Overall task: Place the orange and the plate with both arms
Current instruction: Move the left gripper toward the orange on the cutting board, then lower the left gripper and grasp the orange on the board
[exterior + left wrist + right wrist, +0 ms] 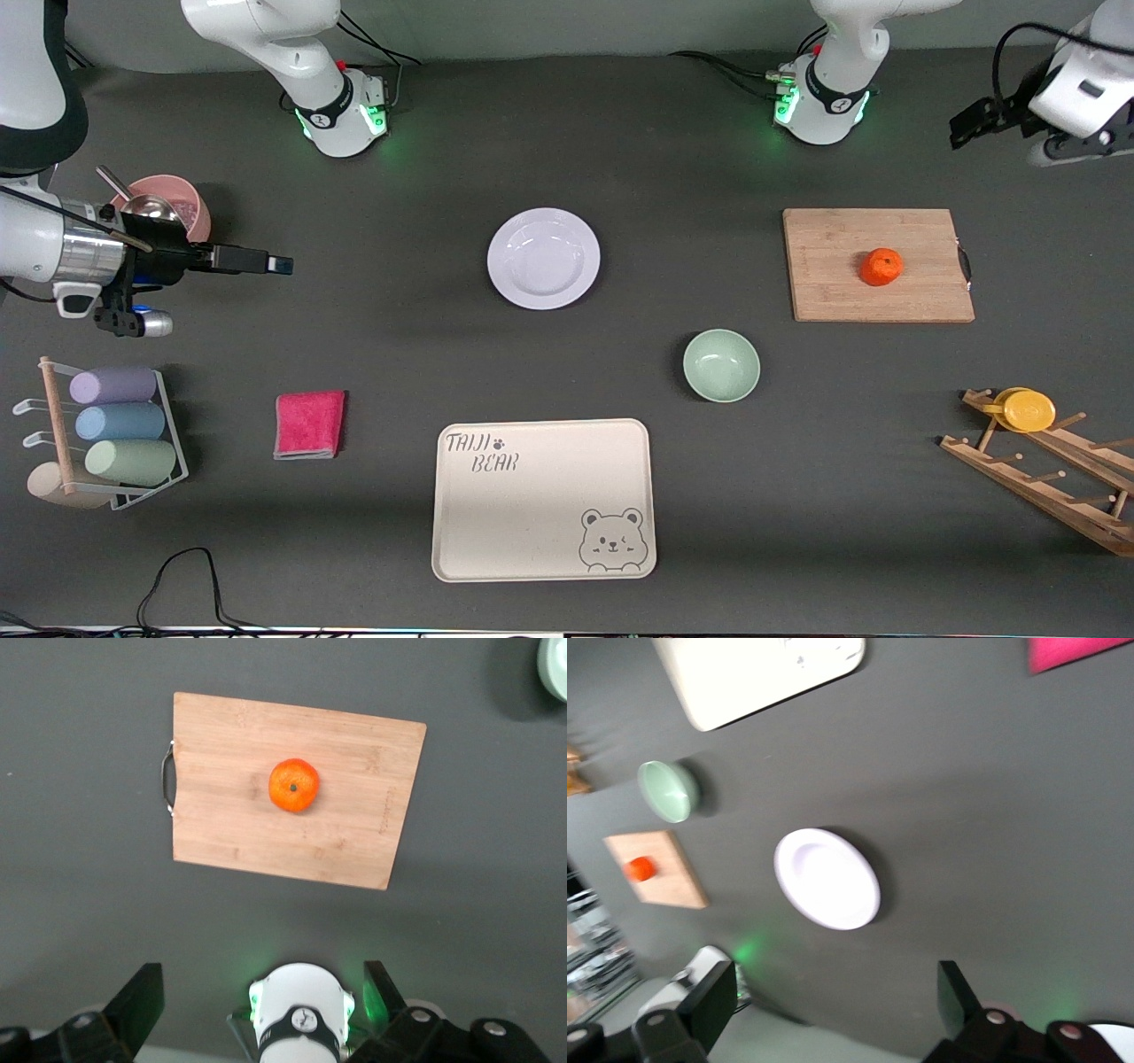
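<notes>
White plate (pixel 543 258) sits mid-table, untouched, right gripper (pixel 266 263) hanging open off toward the pink bowl (pixel 168 206). Orange (pixel 881 267) rests on the bamboo cutting board (pixel 877 264); left gripper (pixel 974 120) open above the table edge.

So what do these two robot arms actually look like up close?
Both arms have glossy white rounded shells with black bands at the joints. Their bases glow green and trail black cables, one with a small red spot. The right gripper is black with a silver metal wrist and a blue-lit part under it. The left gripper is black too, on a white wrist with a looping black cable.
</notes>
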{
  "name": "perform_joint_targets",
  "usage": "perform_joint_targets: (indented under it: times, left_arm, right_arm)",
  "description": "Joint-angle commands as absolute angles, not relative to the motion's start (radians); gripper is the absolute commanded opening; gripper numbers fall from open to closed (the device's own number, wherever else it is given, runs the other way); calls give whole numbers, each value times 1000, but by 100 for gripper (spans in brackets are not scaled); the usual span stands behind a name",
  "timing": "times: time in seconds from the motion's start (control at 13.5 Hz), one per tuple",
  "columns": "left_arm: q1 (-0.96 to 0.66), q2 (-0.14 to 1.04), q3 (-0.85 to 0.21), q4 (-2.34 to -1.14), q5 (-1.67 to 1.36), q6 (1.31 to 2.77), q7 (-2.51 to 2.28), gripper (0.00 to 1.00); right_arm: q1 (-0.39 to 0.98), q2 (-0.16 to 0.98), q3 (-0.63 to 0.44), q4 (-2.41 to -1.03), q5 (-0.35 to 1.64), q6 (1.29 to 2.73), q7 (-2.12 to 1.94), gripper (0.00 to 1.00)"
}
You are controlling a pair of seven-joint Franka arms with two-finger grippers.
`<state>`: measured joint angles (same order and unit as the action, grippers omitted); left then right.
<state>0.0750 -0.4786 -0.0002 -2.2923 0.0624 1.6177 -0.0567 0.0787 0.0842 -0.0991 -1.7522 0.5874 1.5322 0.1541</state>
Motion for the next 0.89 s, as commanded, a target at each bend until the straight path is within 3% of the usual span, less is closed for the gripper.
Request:
perform_joint_targets:
  times: [0.0, 0.52, 0.81]
  left_arm:
    - [75, -485, 2, -2448, 63, 1782, -54, 100]
    - [101, -264, 3, -2628, 66, 2222, -54, 100]
    - [110, -161, 3, -2710, 66, 2448, -63, 100]
  right_arm:
    - [86, 72, -106, -1828, 653, 1575, 126, 100]
    - [135, 198, -100, -1933, 727, 1595, 51, 100]
    - [170, 244, -98, -1915, 770, 1612, 28, 100]
